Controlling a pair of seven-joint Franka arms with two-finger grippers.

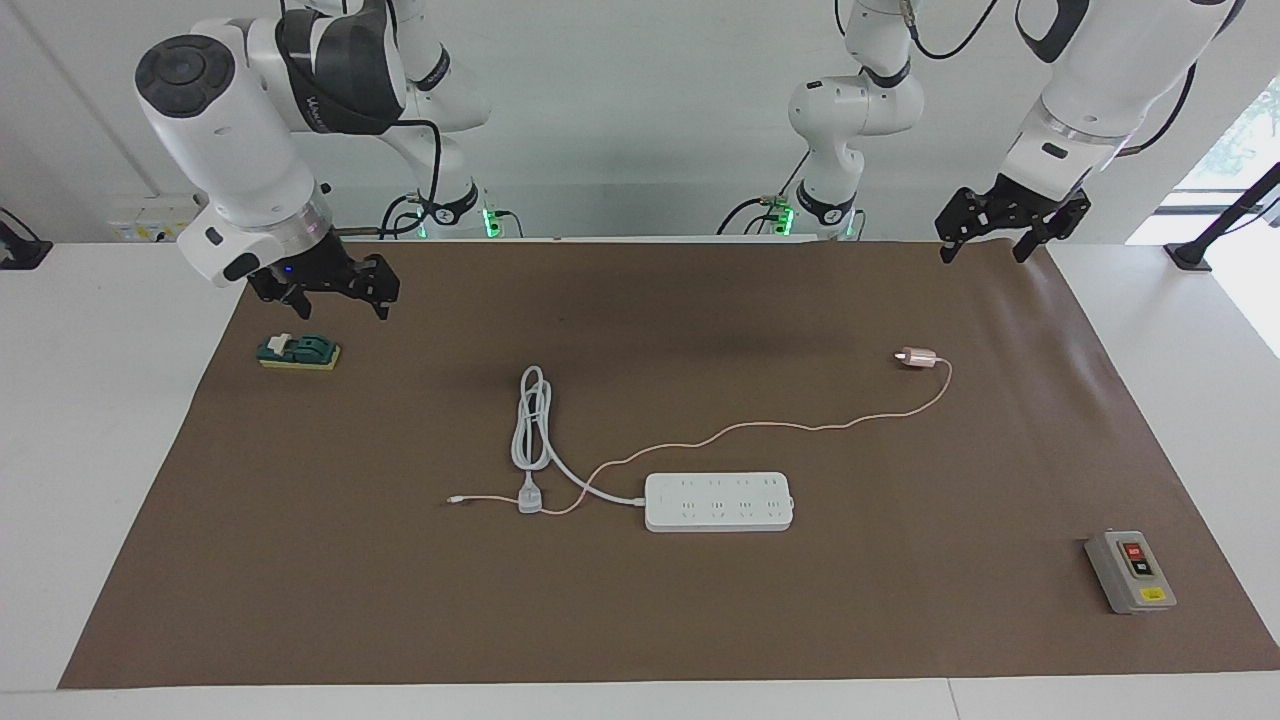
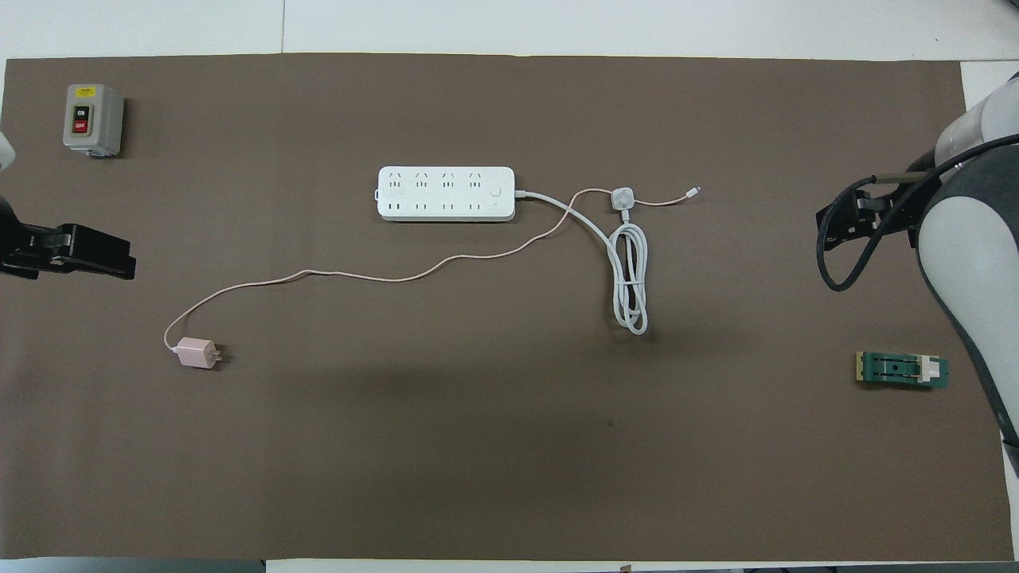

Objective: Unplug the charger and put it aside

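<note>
While both my arms hang raised at the counter's ends, the charger (image 1: 916,356) lies unplugged on the mat (image 1: 660,620).

Left fingers (image 1: 1012,226) hover spread and empty over the mat's edge near my base; right fingers (image 1: 335,290), likewise spread and empty, hang above a green block (image 1: 299,352). The small pink cube charger rests toward my left arm's end, well apart from the strip (image 1: 719,501), its thin cable (image 1: 760,428) snaking back past the strip's coiled white cord (image 1: 532,425). A grey switch box (image 1: 1130,571) sits at the mat's corner. The brown mat is matte, the counter white.
</note>
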